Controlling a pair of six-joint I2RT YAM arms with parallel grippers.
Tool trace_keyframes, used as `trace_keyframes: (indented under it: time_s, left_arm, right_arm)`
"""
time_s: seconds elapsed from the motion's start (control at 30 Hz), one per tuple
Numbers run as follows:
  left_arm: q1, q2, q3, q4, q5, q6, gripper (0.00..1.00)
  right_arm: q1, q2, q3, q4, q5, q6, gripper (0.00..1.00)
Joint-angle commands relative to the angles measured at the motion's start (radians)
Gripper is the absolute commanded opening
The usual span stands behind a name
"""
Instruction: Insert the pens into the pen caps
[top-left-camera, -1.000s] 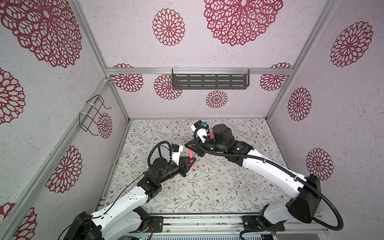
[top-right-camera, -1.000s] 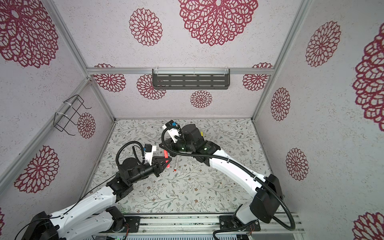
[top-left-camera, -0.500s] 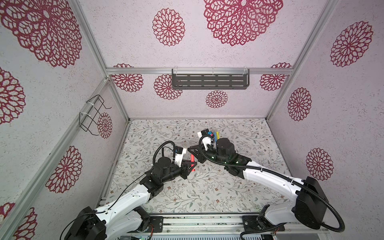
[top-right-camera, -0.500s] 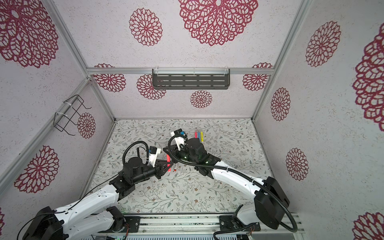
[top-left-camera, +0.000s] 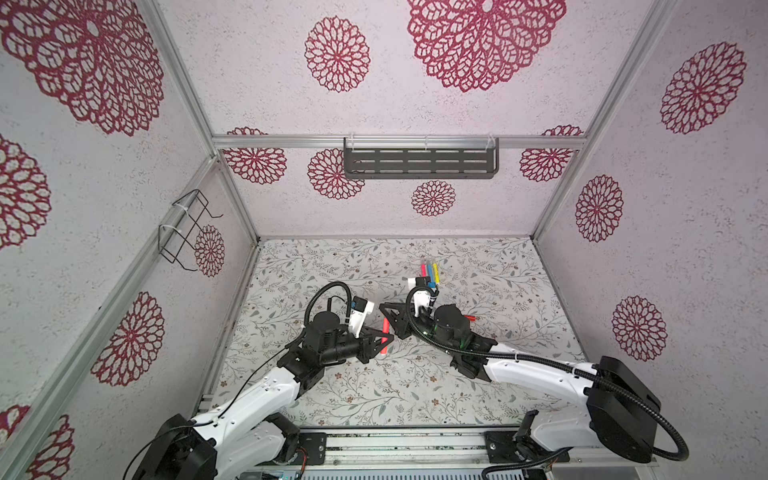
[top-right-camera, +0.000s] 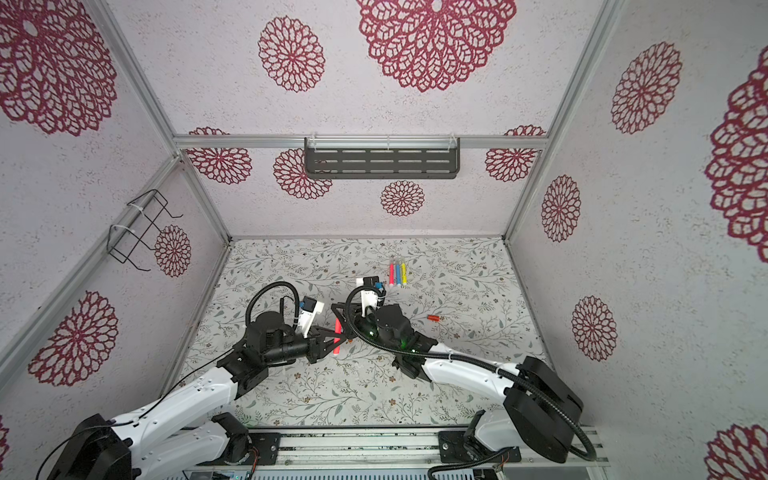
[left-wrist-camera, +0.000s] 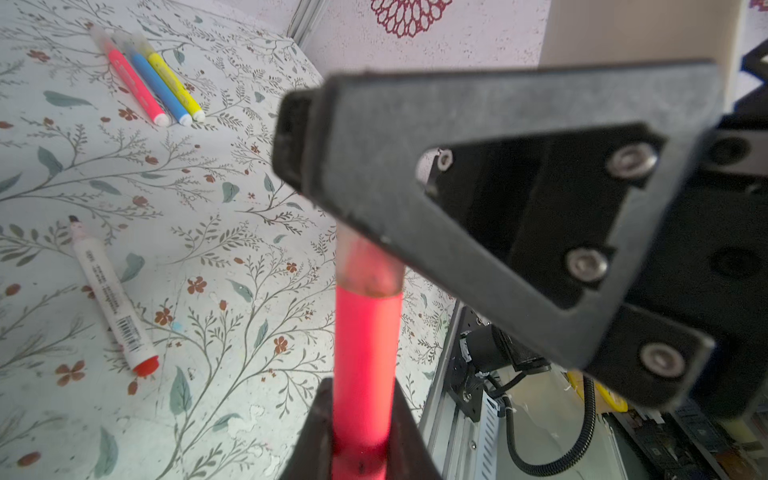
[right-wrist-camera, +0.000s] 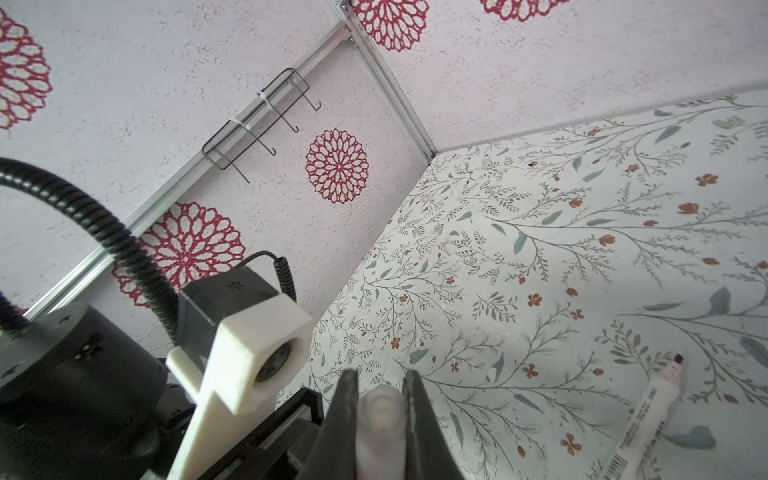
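The red pen (left-wrist-camera: 363, 353) lies lengthwise front to back over the middle of the table (top-left-camera: 498, 266). Its far end points toward the back and sits inside one pale translucent cap (left-wrist-camera: 368, 266). The left fingers (left-wrist-camera: 309, 440) stand narrow, pinching the pen around its middle. The right fingers (right-wrist-camera: 345, 415) are clamped narrow on the cap. There are five pens: this one, three capped pens (top-right-camera: 397, 274) side by side at the back, and one uncapped white-barrelled pen (left-wrist-camera: 112, 299) lying alone.

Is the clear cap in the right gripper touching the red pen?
Touching. The left wrist view shows the clear cap seated over the end of the red pen, rim against its barrel, no gap.
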Motion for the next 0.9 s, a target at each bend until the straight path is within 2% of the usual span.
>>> trace_keyframes:
  time_s: [0.0, 0.17, 0.37, 0.43, 0.53, 0.57, 0.7, 0.87]
  left_arm:
    - [0.102, -0.019, 0.097, 0.462, -0.217, -0.059, 0.0]
    - [0.103, -0.001, 0.092, 0.463, -0.215, -0.06, 0.0]
    - [0.084, 0.04, 0.071, 0.349, -0.181, -0.026, 0.0]
    - [0.06, 0.047, 0.055, 0.339, -0.165, -0.019, 0.0]
    - [0.013, 0.045, 0.051, 0.271, -0.145, 0.019, 0.0]
    - [-0.001, 0.043, 0.051, 0.25, -0.135, 0.03, 0.0]
    - [-0.015, 0.024, 0.033, 0.231, -0.094, 0.023, 0.0]
    - [-0.021, -0.001, 0.028, 0.265, -0.041, 0.016, 0.01]
  right_arm:
    - [0.117, 0.027, -0.134, -0.429, -0.156, 0.059, 0.0]
    - [0.106, 0.007, -0.091, -0.446, -0.22, -0.038, 0.0]
    - [0.032, -0.006, 0.111, -0.556, -0.283, -0.197, 0.0]
    - [-0.024, -0.032, 0.187, -0.593, -0.309, -0.243, 0.1]
    - [-0.135, -0.09, 0.325, -0.642, -0.387, -0.299, 0.45]
    - [-0.175, -0.119, 0.385, -0.668, -0.382, -0.309, 0.51]
    - [-0.251, -0.279, 0.428, -0.562, -0.303, -0.321, 0.64]
    - [-0.27, -0.226, 0.494, -0.657, -0.381, -0.356, 0.63]
